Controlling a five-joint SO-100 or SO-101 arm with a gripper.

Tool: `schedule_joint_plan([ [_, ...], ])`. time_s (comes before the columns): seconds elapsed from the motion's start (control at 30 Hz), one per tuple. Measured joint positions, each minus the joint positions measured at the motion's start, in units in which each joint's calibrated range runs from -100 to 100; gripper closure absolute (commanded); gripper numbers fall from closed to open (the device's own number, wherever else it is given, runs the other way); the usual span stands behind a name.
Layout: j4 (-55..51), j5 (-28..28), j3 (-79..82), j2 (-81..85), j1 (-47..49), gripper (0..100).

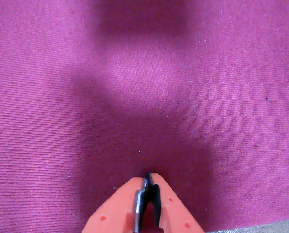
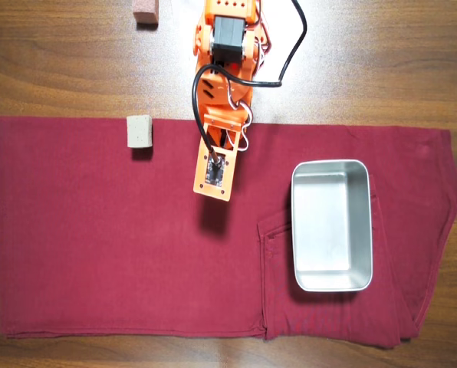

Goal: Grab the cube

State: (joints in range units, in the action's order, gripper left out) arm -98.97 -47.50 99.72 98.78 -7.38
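The cube (image 2: 139,131) is a small pale beige-grey block on the dark red cloth (image 2: 98,245), near the cloth's far edge, left of the arm in the overhead view. It does not show in the wrist view. My gripper (image 1: 148,178) is orange; its jaws are closed together with nothing between them, above bare cloth (image 1: 144,77). In the overhead view the orange arm (image 2: 217,146) reaches down from the top, and its wrist plate hides the fingers. The cube lies to the left of the wrist, well apart from it.
A rectangular metal tray (image 2: 297,230) sits on the cloth right of the arm. A reddish-brown block (image 2: 146,11) lies on the wooden table (image 2: 60,61) at the top edge. A black cable (image 2: 286,54) loops from the arm.
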Motion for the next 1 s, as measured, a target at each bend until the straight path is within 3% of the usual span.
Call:
schedule_joint_plan([
  [0.2, 0.00, 0.00, 0.00, 0.00, 0.00, 99],
  [0.33, 0.00, 0.00, -0.92, -1.04, -2.79, 87],
  [0.43, 0.85, -0.54, -15.65, -19.62, -7.48, 77],
  [0.63, -0.85, -8.64, -59.67, -58.33, -28.02, 76],
  [0.83, -0.85, -21.25, -65.84, -71.61, -60.92, 70],
  [1.0, 0.75, -23.05, -65.84, -74.91, -67.40, 62],
])
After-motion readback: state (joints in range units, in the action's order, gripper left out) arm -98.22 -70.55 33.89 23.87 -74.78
